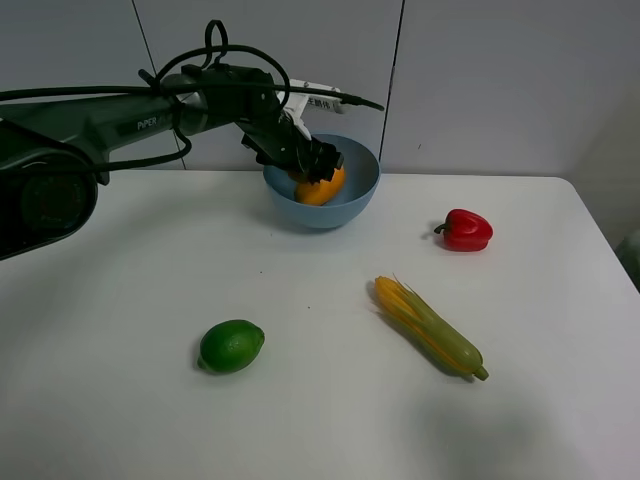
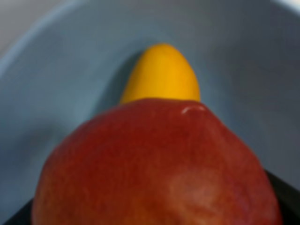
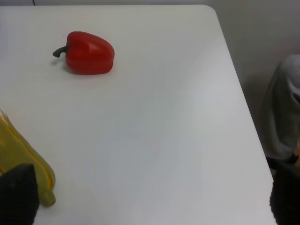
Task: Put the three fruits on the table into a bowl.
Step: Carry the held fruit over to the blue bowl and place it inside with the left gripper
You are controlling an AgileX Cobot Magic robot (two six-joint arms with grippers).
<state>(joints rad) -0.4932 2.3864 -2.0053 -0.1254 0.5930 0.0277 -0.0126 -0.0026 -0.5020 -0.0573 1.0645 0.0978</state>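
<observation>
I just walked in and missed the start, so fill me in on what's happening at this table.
The left gripper holds a round red-yellow fruit over the round light-blue plastic bowl, where the elongated orange mango already lies. The glossy green lime sits on the white table, not yet collected. The right gripper hangs open above the table near the yellow-green corn cob and red bell pepper, holding nothing.
</observation>
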